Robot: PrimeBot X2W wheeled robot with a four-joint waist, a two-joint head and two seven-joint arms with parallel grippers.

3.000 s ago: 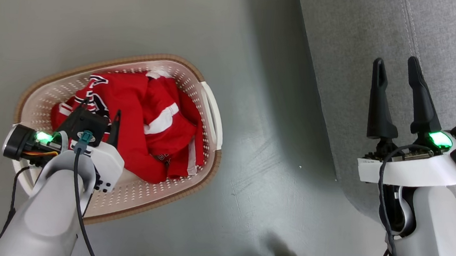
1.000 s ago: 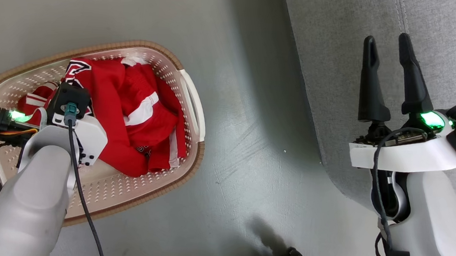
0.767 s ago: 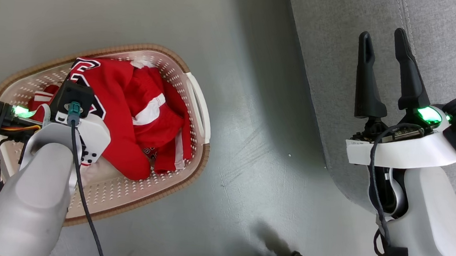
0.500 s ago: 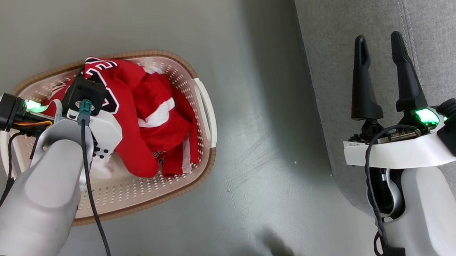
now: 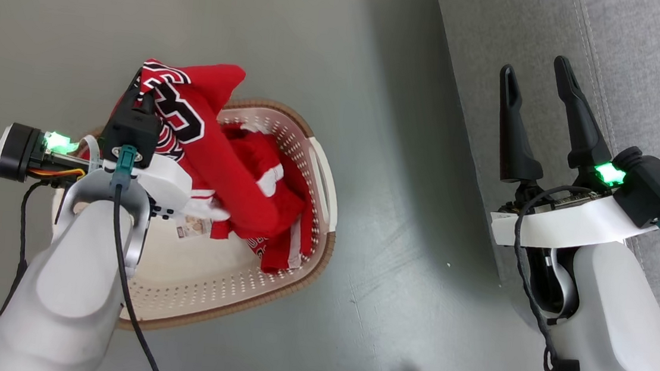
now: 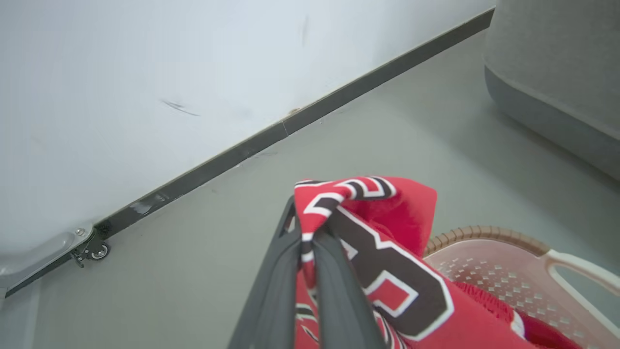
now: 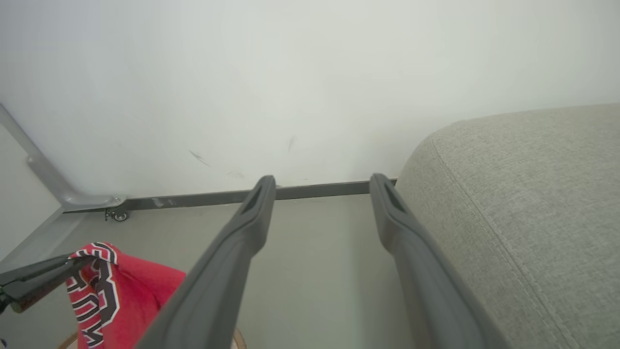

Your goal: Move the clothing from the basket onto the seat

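The left gripper [image 6: 307, 242] is clamped on a fold of the jersey [image 5: 205, 115], which is held above the basket [image 5: 226, 284], its lower part trailing inside. The shorts [image 5: 270, 186] are seen bunched in the basket. The right gripper [image 5: 533, 78] is held spread, well right of the basket, over the sofa [image 5: 645, 69].

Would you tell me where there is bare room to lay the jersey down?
The grey sofa beside the right gripper is bare fabric, the widest free patch. The floor strip between basket and sofa is also bare. The basket is crowded: shorts lie in it, and the jersey, pinched by the left gripper, hangs over it.
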